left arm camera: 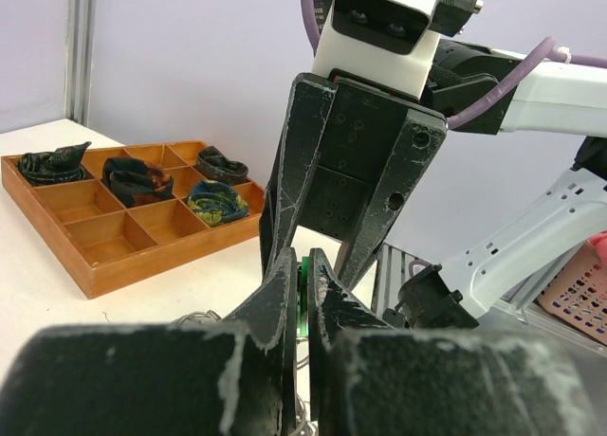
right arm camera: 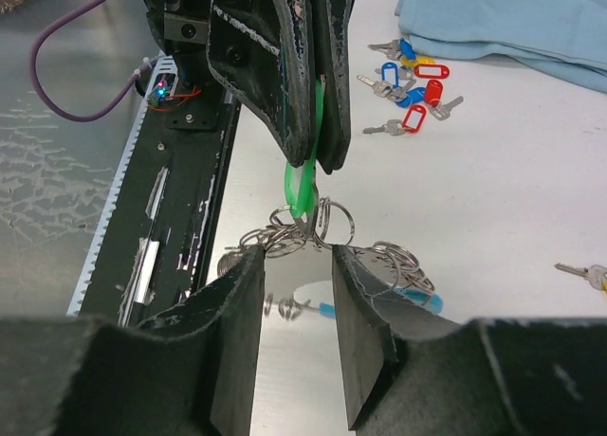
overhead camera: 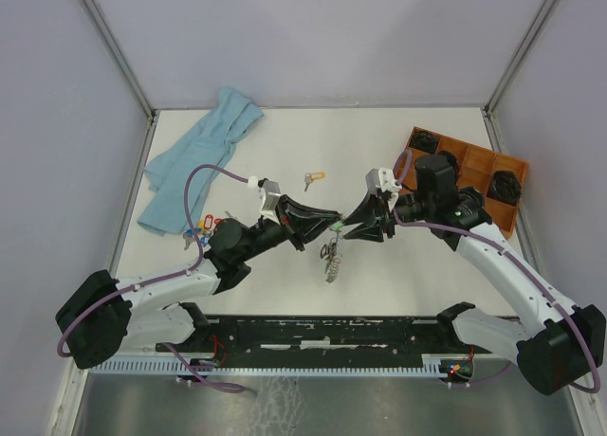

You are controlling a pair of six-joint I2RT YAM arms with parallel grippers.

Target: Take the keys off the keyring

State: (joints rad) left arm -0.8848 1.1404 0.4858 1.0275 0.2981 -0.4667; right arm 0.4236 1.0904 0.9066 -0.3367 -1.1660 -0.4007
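A: Left gripper [left arm camera: 302, 277] first: clamped shut on one flat green plastic tag [right arm camera: 302, 191], directly above the large loop keyring [right arm camera: 327, 229].

B: Confirmed. Right gripper [right arm camera: 299, 261] facing it nose to nose, jaws apart, tips either side of the keyring's topmost rings, pinching nothing visible.

A: And the keyring itself?

B: Just one, dangling below the green tag over the white table [overhead camera: 398, 142], crowded with small silver rings [overhead camera: 330, 268], too tangled to count. One light-blue sheathed stretch [right arm camera: 417, 299] along its lower right in the right wrist view. Can't tell whether touching the table.

A: Loose items around the keyring, going by the top view?

B: Left of it, one cluster of loose tagged keys [right arm camera: 413, 85]: counted three red tags, three blue, one yellow. Beyond it, one lone silver key with a yellow tag [overhead camera: 311, 178]. Far beyond and left, one crumpled light-blue cloth [overhead camera: 194, 166]. Right of it and beyond, one brown wooden compartment tray [left arm camera: 171, 258] holding four dark crumpled bundles [left arm camera: 137, 178].

A: Any lettering?

B: Tags too small to read.
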